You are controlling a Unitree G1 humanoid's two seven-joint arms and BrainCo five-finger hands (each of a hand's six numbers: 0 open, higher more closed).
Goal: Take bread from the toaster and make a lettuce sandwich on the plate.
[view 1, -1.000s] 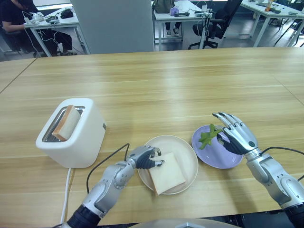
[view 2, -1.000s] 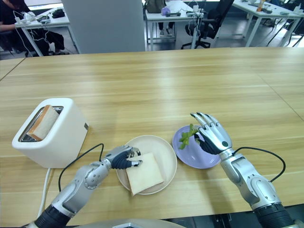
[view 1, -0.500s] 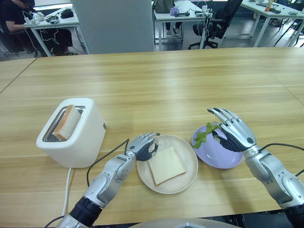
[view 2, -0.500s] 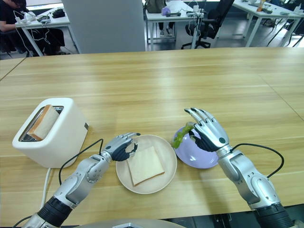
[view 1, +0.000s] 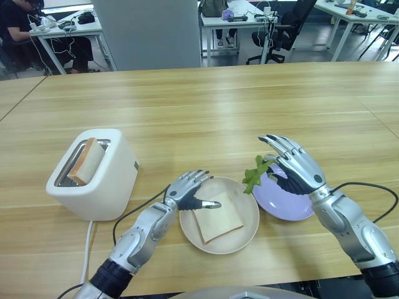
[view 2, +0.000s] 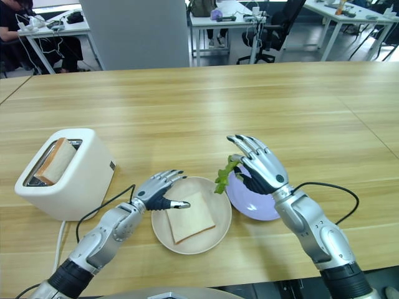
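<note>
A white toaster (view 1: 96, 174) stands at the left with one bread slice (view 1: 86, 162) upright in its slot. A second slice (view 1: 217, 216) lies flat on the beige plate (view 1: 249, 230). My left hand (view 1: 190, 193) hovers at the plate's left rim, fingers spread, holding nothing. My right hand (view 1: 292, 168) pinches a green lettuce leaf (view 1: 254, 174), held above the gap between the beige plate and the purple plate (view 1: 285, 205).
A white cable (view 1: 134, 215) runs from the toaster past my left forearm. Bare wooden tabletop stretches beyond the plates. Office desks and chairs stand far behind the table.
My left hand let go of the bread slice on the plate and opened. My right hand lifted the lettuce off the purple plate and carried it left toward the beige plate.
</note>
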